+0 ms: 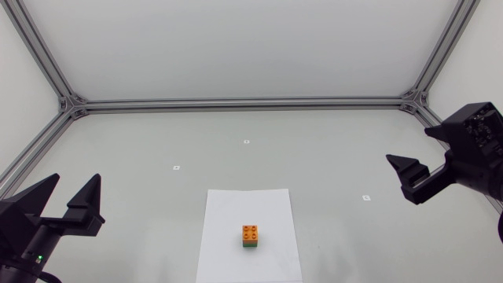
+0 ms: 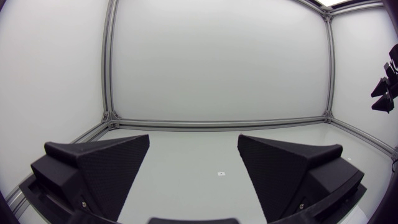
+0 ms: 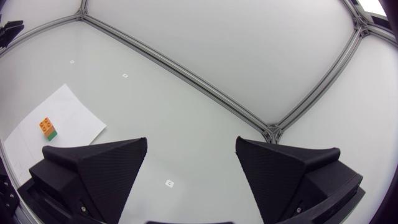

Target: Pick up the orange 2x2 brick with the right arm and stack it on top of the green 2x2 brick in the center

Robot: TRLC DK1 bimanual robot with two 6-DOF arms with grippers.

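Wide open and empty, the left gripper (image 2: 194, 140) and right gripper (image 3: 191, 144) hang well apart from the orange 2x2 brick (image 1: 251, 232), which sits atop the green 2x2 brick (image 1: 251, 244) on a white paper sheet (image 1: 236, 208) at the middle of the table (image 1: 330, 157), so the stacking looks done and the next move only calls for keeping clear.

The matte black right claw (image 3: 191, 142) holds its two broad wedge-shaped fingers (image 3: 93, 168) wide apart above the pale grey desk (image 3: 186, 93), with a small white square marker (image 3: 169, 183) on the desk under the gap between them. Well away to the claw's left lies a white sheet of paper (image 3: 68, 118). On it the orange 2x2 brick (image 3: 45, 124) sits on top of the green 2x2 brick (image 3: 51, 134).
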